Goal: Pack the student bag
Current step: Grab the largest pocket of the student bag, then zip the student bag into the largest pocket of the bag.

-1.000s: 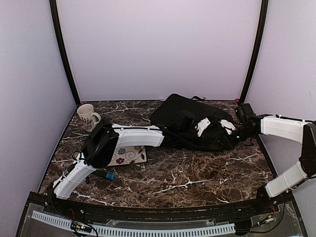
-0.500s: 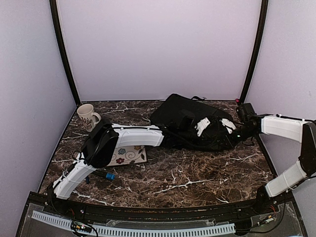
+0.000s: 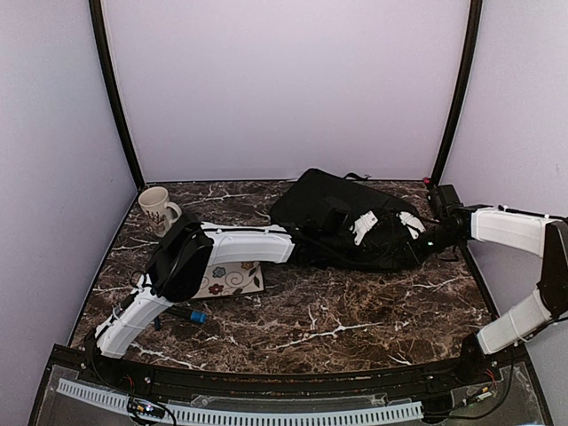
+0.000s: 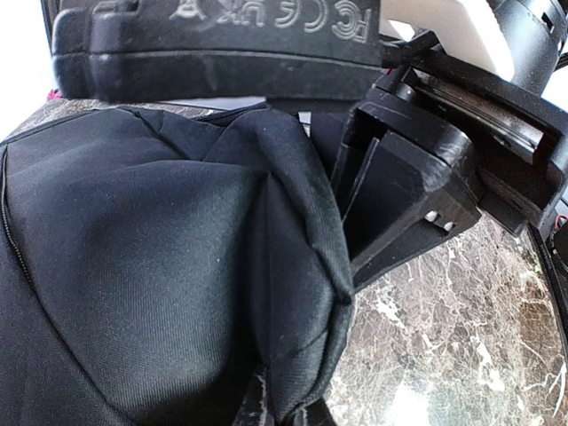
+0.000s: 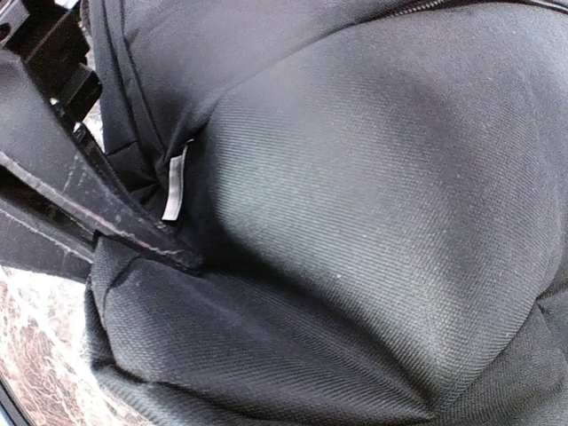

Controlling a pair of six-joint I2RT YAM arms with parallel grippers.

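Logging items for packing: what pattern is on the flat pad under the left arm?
The pad is pale with flowers and swirls; clearest in the top view.

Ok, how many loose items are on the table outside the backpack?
3: a mug at the far left, a flowered notebook under the left arm, a blue-capped pen nearer the front edge. Others may hide beneath the arm.

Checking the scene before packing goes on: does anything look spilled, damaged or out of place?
Nothing spilled or damaged. The student bag lies slumped on the table, its fabric bunched where the left gripper and right gripper pinch it. The mug stands upright.
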